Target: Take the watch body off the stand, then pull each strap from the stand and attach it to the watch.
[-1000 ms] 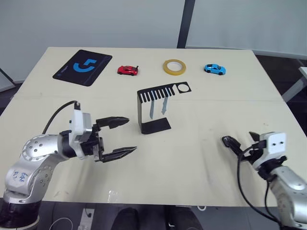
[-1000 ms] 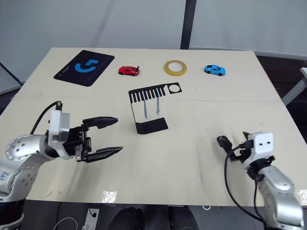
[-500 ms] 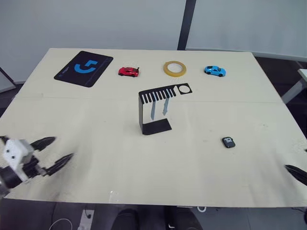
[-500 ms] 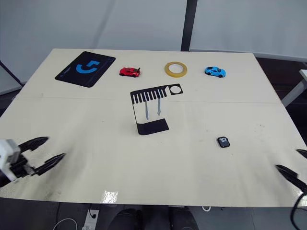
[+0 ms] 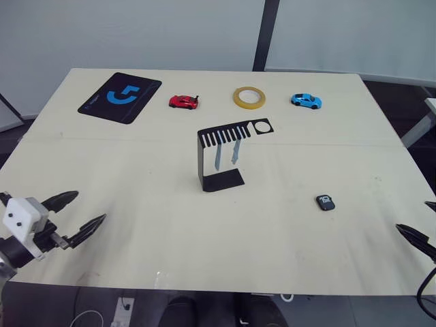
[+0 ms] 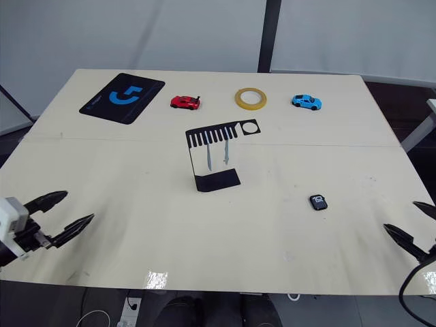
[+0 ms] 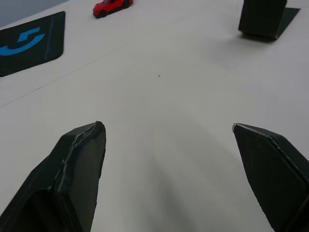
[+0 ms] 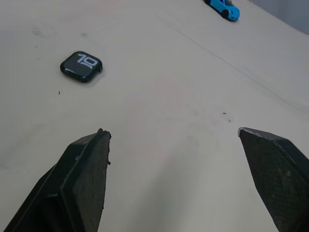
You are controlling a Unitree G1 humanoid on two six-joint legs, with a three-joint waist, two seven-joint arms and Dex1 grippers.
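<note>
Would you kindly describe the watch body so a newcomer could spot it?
Start at the black stand mid-table, then look toward the robot's right and nearer. The watch body lies flat there alone: a small black rounded square with white marks on its face.

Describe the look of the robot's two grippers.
The left gripper has two tapered matte-black fingers on a black mount, with a white box on the wrist behind them. The right gripper has the same pointed black fingers, and a black cable loops below it.

Watch body (image 5: 325,202) released; both arms withdrawn.
</note>
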